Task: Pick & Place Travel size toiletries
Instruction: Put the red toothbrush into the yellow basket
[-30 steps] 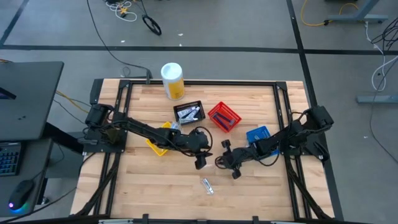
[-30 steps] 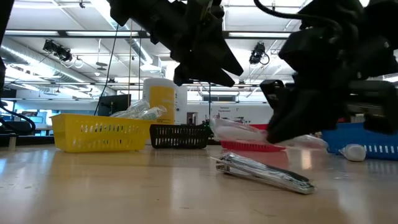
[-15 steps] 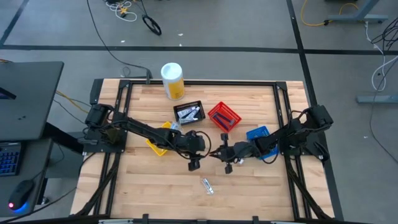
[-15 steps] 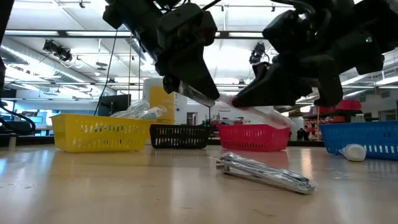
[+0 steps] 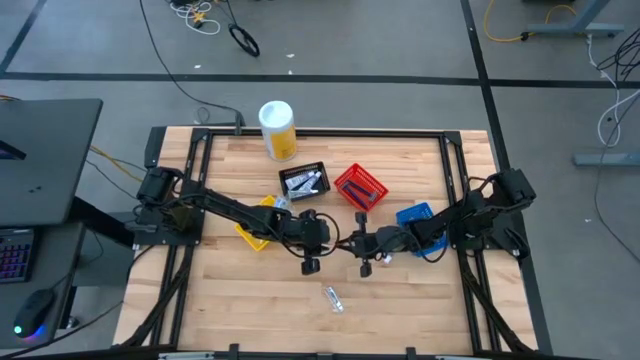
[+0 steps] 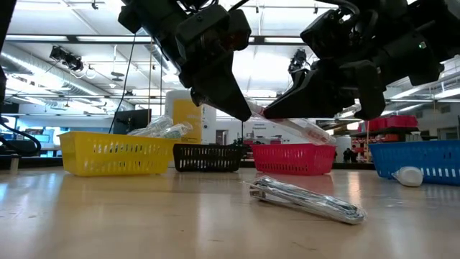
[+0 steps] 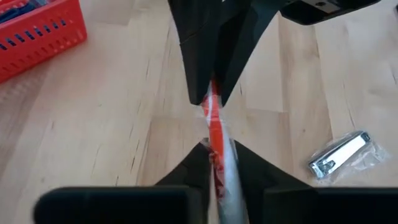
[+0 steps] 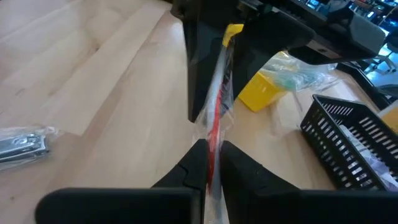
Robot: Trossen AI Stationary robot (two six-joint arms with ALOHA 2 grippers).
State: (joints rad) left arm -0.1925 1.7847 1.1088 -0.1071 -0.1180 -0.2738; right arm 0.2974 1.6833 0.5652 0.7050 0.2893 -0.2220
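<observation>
High view: left gripper [image 5: 322, 243], right gripper [image 5: 358, 243] both clamp wrapped toothbrush [image 6: 291, 126] midair.

You see grey concrete floor [image 5: 400, 40] around butcher-block table [image 5: 250, 300]. Dark desk [image 5: 40, 160] with keyboard [image 5: 12, 255] sits beyond left arm's base. Cables [image 5: 200, 15] trail across floor. Bright ceiling strip lights [image 6: 65, 29] behind.

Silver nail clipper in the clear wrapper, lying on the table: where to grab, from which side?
Judging from the views, come straight down and close across the narrow middle of the wrapped silver nail clipper. It lies flat and alone on the bare wooden table, long and low, so only the two long edges offer opposing faces. Both the left gripper and the right gripper hold the red-and-clear wrapped toothbrush.
</observation>
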